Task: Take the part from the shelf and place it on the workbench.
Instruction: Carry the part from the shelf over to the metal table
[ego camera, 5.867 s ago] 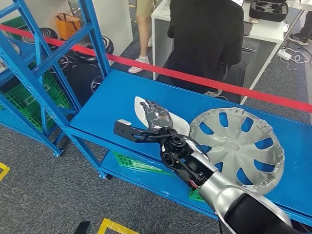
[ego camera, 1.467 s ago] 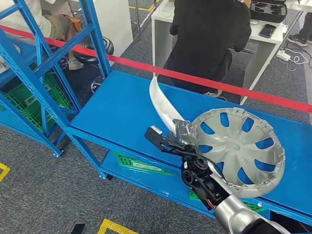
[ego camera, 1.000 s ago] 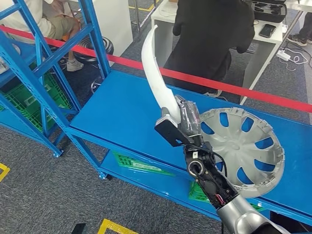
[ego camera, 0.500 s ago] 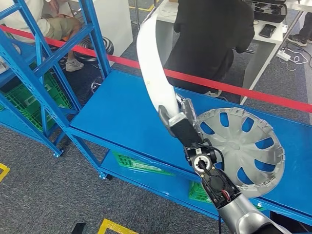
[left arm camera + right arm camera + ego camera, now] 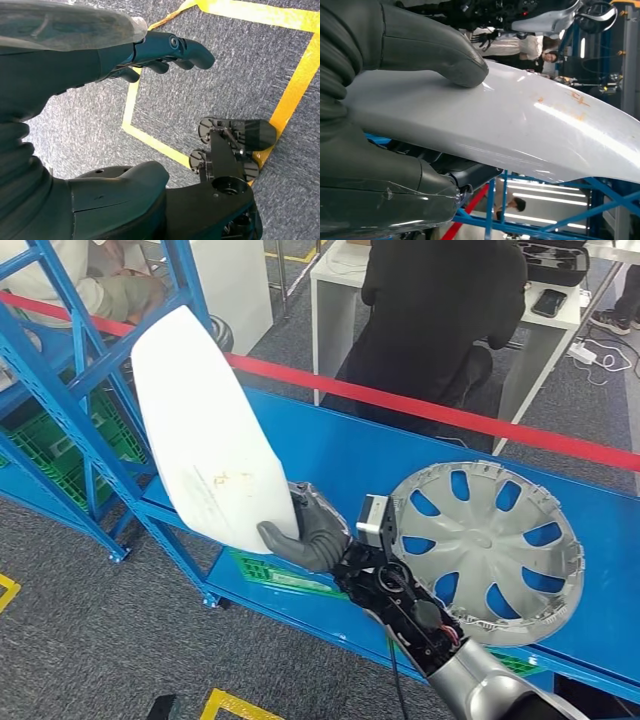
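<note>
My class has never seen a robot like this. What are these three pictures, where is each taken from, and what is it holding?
This is a humanoid robot with two arms and fingered hands. The head view looks down from its body: the right hand holds a white curved panel lifted above a blue shelf, where a silver wheel cover lies. The right wrist view, from a camera behind that hand, shows the thumb pressing on the panel. The left wrist view shows the left hand, holding nothing, above grey carpet with yellow tape lines.
</note>
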